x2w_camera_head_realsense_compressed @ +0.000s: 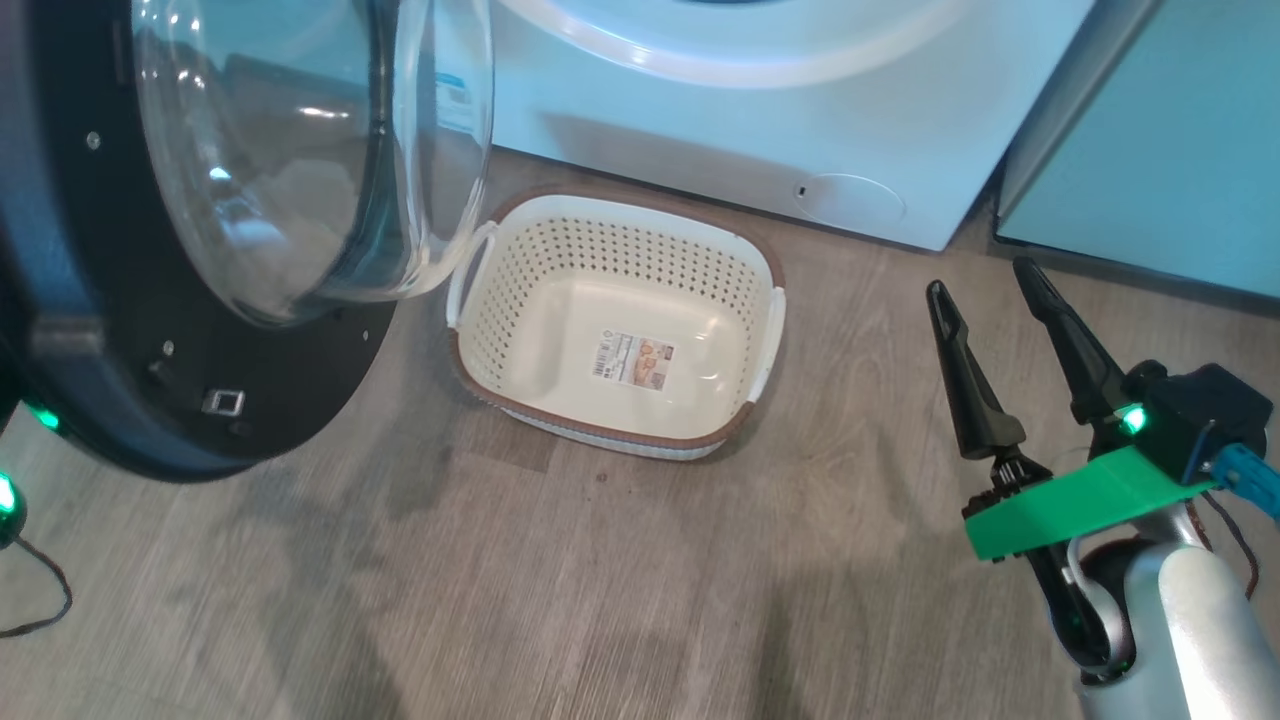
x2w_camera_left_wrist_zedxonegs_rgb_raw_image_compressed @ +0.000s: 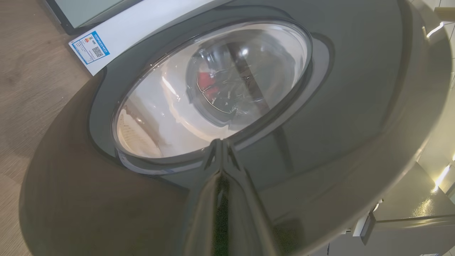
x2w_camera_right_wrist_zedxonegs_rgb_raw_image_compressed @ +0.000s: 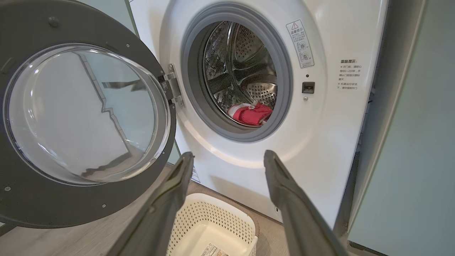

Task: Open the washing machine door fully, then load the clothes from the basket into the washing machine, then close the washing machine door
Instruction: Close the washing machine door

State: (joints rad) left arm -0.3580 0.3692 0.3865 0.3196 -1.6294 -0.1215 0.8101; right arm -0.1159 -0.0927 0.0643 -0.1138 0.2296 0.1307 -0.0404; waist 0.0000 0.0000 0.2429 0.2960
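The washing machine door [x2w_camera_head_realsense_compressed: 290, 380] stands swung open at the left, glass bowl facing the room. My left gripper [x2w_camera_left_wrist_zedxonegs_rgb_raw_image_compressed: 221, 142] is shut, its tip at the glossy outer face of the door [x2w_camera_left_wrist_zedxonegs_rgb_raw_image_compressed: 337, 106], just below the glass. The clothes [x2w_camera_right_wrist_zedxonegs_rgb_raw_image_compressed: 250, 113], red with white, lie inside the steel drum of the washing machine [x2w_camera_right_wrist_zedxonegs_rgb_raw_image_compressed: 320, 135]; they also show red through the glass [x2w_camera_left_wrist_zedxonegs_rgb_raw_image_compressed: 206, 80]. The basket [x2w_camera_head_realsense_compressed: 620, 320] sits on the floor before the machine with nothing but a label in it. My right gripper [x2w_camera_head_realsense_compressed: 980, 280] hangs open to the basket's right, holding nothing; its gripper [x2w_camera_right_wrist_zedxonegs_rgb_raw_image_compressed: 228, 155] points toward the drum.
Pale teal cabinets [x2w_camera_head_realsense_compressed: 1150, 130] flank the washing machine [x2w_camera_head_realsense_compressed: 760, 100] on the right. A blue sticker [x2w_camera_left_wrist_zedxonegs_rgb_raw_image_compressed: 90, 48] is low on the machine's front. Wooden floor [x2w_camera_head_realsense_compressed: 600, 580] spreads in front of the basket. A dark cable [x2w_camera_head_realsense_compressed: 40, 600] lies at the left edge.
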